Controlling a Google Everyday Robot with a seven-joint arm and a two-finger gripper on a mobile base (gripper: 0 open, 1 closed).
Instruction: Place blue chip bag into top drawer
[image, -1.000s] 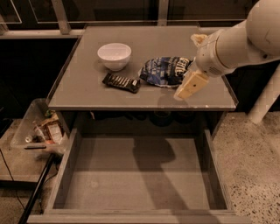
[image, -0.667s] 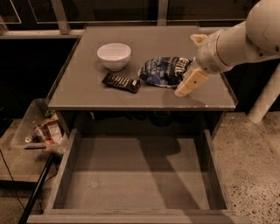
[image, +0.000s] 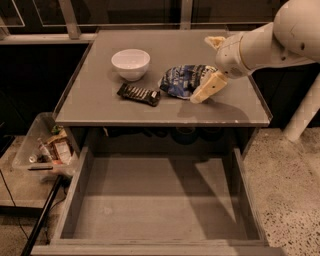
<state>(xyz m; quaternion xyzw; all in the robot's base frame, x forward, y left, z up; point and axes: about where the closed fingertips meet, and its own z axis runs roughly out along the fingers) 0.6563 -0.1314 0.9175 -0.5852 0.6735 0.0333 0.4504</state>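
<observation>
Judging by the layout, we took the task as barely begun: the blue chip bag (image: 182, 80) lay on the worktop (image: 100, 100), not in the top drawer (image: 160, 200), which stood pulled out at the worktop's 6 o'clock. The gripper (image: 201, 70) hung at the bag's 3 o'clock, jaws spread wide and apparently gripping nothing. The bag was crumpled, glossy foil. The drawer was flat matte grey with low walls. A smooth white bowl (image: 130, 63) sat at the bag's 10 o'clock.
</observation>
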